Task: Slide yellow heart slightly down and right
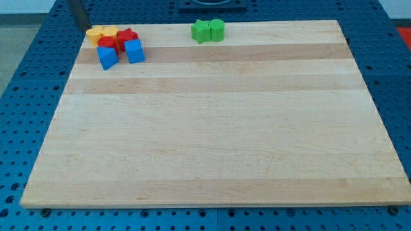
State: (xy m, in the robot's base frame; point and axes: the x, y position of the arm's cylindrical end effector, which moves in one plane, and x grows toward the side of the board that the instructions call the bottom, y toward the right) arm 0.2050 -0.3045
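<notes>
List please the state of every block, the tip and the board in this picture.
yellow blocks: two, touching, top-left corner; which is the heart, unclear.
red blocks: two, pressed against the yellow ones.
blue blocks: two, below the reds.
green blocks: two, touching, top edge.
my tip: left of the yellow blocks.
board: flat.

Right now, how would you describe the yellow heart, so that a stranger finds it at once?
Look at the wooden board's top-left corner, where six blocks cluster. The yellow heart is the leftmost of the two yellow blocks, at the cluster's upper left edge, just below my tip.
</notes>
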